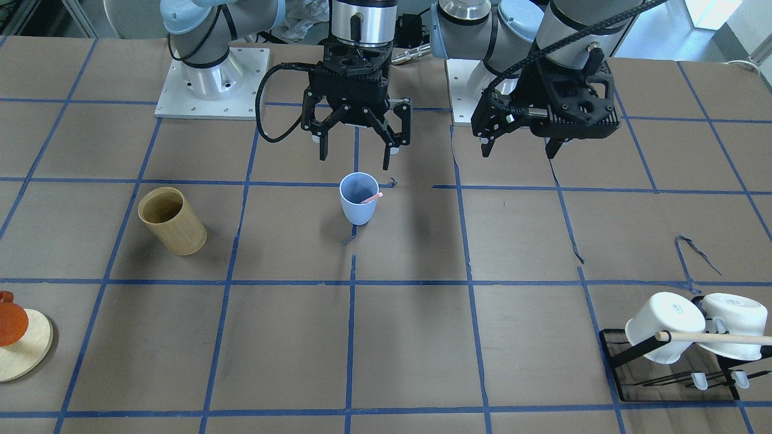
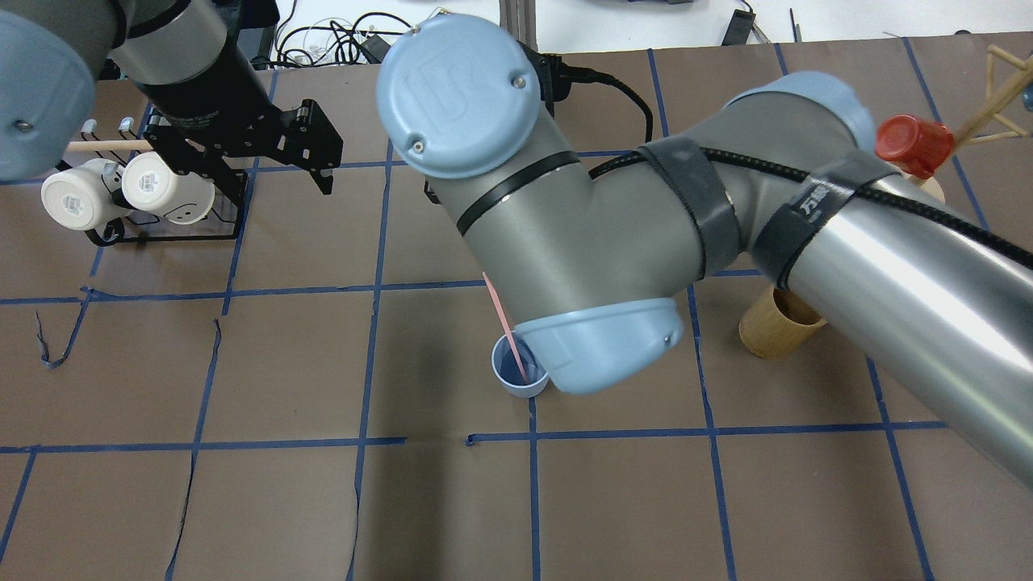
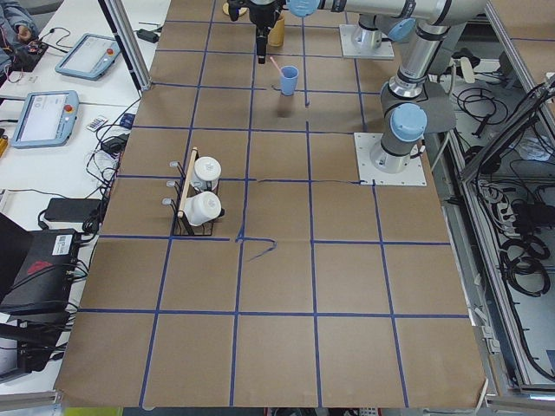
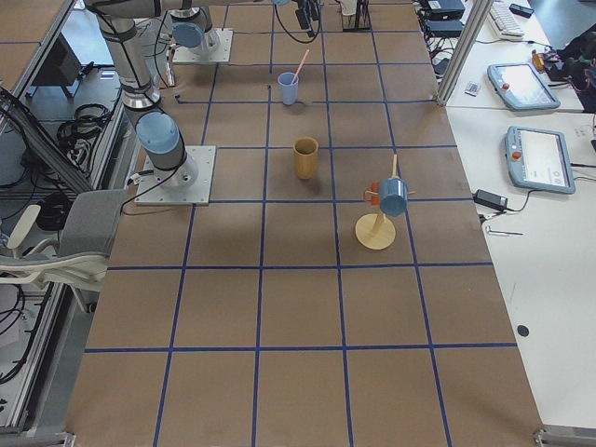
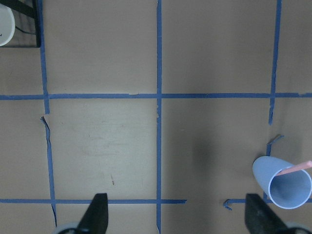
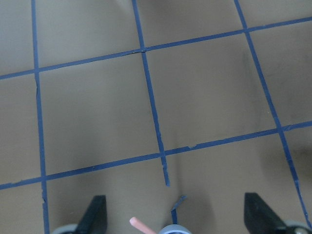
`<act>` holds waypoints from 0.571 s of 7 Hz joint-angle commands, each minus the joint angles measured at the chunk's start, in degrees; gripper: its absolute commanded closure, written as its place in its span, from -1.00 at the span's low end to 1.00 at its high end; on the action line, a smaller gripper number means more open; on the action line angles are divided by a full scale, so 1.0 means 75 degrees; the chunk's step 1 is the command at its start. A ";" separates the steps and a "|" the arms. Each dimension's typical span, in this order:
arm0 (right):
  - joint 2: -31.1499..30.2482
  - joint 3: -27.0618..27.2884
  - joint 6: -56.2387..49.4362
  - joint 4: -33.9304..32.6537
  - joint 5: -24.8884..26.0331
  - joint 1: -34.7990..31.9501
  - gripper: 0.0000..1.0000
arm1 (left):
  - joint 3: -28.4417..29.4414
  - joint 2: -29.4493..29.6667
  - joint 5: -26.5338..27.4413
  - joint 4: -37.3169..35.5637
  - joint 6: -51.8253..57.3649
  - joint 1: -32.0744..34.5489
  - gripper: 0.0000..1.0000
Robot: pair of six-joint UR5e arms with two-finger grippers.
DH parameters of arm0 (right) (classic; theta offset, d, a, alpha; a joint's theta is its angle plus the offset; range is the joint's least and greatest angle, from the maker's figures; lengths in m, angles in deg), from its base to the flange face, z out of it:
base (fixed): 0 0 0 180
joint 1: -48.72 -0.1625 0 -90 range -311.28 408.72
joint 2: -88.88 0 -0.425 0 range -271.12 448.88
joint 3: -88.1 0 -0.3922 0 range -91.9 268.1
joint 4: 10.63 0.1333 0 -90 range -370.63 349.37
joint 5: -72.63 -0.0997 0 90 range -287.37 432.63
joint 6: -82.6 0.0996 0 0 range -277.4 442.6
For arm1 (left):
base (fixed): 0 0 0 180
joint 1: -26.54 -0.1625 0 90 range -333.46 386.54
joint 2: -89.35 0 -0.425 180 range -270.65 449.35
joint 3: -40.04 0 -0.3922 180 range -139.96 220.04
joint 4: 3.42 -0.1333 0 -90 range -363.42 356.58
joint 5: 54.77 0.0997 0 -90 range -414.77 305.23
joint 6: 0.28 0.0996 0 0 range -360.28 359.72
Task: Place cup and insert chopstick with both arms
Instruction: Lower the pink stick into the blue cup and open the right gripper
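Cup point(image 1: 358, 202) stands below spread right gripper point(image 1: 355, 160); chopstick point(image 1: 372, 198) inside — leaning.

Front-facing exterior: is looking steeply down from across the table point(image 1: 410, 337), facing the robot, whose bases are sitting at the top edge.
Overhead exterior: is peering forward and down from behind the robot, with the right arm point(image 2: 613, 242) crowding the lens.
Exterior left, exterior right: are watching from high at opposite table ends, far off, taking in its whole length.
Wrist cameras: are pointing down, high over the tabletop.
Shared ground: all six are catching the cup point(image 1: 359, 205); the right wrist view is clipping it at its bottom edge.
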 commanded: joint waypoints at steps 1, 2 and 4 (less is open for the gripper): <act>-0.0277 -0.0252 -0.0880 0.1037 -0.0365 0.1026 -1.00 | 0.0013 0.0005 0.0008 -0.0004 0.0000 0.0000 -1.00; -0.0290 -0.0240 -0.1152 0.1377 -0.0762 0.1577 -1.00 | 0.0013 0.0005 0.0019 -0.0004 0.0000 0.0000 -1.00; -0.0395 -0.0264 -0.2414 0.2406 -0.1409 0.2947 -1.00 | 0.0025 0.0016 -0.0039 -0.0016 0.0000 0.0000 -1.00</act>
